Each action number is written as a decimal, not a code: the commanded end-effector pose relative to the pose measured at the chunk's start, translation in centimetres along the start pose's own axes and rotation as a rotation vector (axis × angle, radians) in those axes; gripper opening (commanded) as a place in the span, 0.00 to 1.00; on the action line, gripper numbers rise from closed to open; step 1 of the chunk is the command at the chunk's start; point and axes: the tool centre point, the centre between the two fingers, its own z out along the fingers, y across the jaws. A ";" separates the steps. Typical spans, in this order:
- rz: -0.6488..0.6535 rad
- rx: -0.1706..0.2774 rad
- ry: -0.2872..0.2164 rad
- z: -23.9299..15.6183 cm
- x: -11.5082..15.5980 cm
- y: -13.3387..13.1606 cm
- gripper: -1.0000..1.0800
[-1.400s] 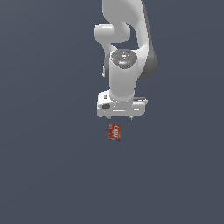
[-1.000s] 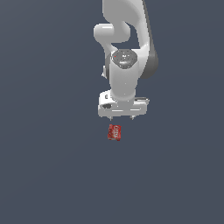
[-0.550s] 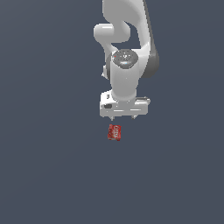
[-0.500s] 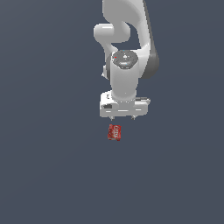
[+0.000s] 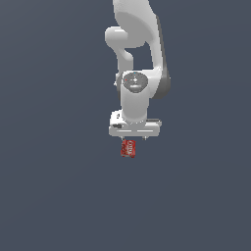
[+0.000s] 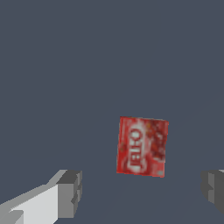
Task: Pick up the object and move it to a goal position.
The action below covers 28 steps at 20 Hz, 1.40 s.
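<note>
The object is a small red box with white lettering [image 5: 128, 148], lying flat on the grey floor just below the arm's white hand. In the wrist view the red box [image 6: 142, 146] lies between and a little ahead of the two grey fingertips [image 6: 70, 192], touching neither. My gripper [image 5: 135, 140] is open and empty, hovering right above the box, with the box slightly toward the exterior view's left of its middle. In the wrist view the gripper [image 6: 142, 190] shows its jaws wide apart, much wider than the box.
A plain dark grey floor [image 5: 59, 186] lies all around. The white arm [image 5: 139, 59] rises straight up behind the hand. No other objects or goal marker show.
The hand has come down a little toward the box, staying open. The box has not moved.
</note>
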 end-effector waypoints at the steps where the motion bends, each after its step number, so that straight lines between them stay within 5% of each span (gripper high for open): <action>1: 0.024 -0.010 0.005 1.8 -0.1 0.7 0.96; 28: 0.080 -0.035 0.019 10.7 -0.8 2.5 0.96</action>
